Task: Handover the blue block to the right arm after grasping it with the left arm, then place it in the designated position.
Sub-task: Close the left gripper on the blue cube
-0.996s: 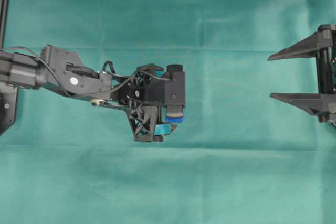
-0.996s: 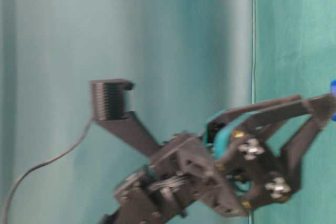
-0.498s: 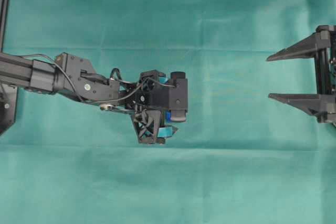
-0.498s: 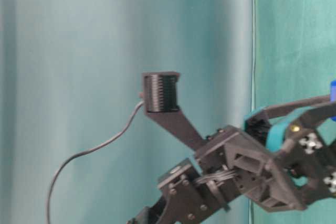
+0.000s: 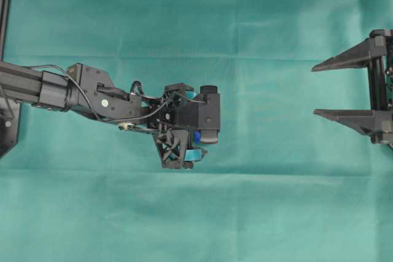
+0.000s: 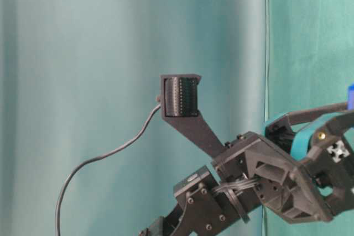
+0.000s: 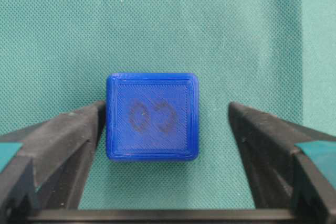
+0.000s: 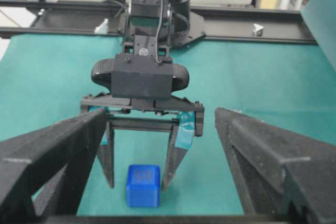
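Observation:
The blue block [image 7: 152, 116] lies on the green cloth between the fingers of my left gripper [image 7: 167, 107]. The gripper is open and points down at a slant. Its left finger [image 7: 79, 129] touches the block's side and the right finger [image 7: 262, 135] stands apart. In the overhead view the left gripper [image 5: 198, 127] covers most of the block [image 5: 196, 136]. The right wrist view shows the block [image 8: 143, 185] between the teal-banded fingers [image 8: 176, 156]. My right gripper [image 5: 344, 88] is open and empty at the right edge, facing the left gripper. The designated position is not in view.
Green cloth [image 5: 276, 200] covers the table. The left arm [image 5: 61, 90] reaches in from the left. A black frame rail [image 8: 236, 22] runs behind the left arm's base. The table-level view shows the left wrist camera mount [image 6: 180, 95] and its cable.
My left gripper has come down around the blue block and the arm has stretched out lower. In the last half second it hardly moved. The right gripper has not moved.

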### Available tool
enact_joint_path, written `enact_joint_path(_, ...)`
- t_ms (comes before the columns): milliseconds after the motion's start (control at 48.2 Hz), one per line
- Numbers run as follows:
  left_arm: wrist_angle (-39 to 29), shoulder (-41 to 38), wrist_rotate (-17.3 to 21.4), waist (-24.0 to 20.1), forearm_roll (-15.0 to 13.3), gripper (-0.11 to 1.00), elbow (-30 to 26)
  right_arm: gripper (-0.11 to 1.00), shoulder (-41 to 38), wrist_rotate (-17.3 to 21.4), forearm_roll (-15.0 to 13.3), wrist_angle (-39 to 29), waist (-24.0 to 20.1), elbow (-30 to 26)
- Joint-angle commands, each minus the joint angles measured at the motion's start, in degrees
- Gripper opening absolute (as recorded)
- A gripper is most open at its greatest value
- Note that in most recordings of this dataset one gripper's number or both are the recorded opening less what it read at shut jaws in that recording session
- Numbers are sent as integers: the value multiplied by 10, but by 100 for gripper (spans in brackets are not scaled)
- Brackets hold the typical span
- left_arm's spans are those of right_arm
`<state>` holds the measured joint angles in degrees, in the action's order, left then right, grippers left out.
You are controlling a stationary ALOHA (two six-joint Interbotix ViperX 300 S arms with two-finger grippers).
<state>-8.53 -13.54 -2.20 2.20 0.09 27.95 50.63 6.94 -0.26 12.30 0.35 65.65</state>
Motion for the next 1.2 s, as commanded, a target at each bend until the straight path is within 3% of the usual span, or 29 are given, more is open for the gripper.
enact_joint_path(0,4,10,1,1,0,90,-10,93,-3,0,-1,3,1,-14)
enact_joint_path(187,1,10,4,1,1,46,-9,93,-3,0,-1,3,1,-14)
enact_joint_path(706,-4,19,3,-4,1,46,-9,93,-3,0,-1,3,2,-15)
enact_joint_path(1183,-103,125,4,-5,1,47,-37,93,-3,-2,-4,3,1,-17)
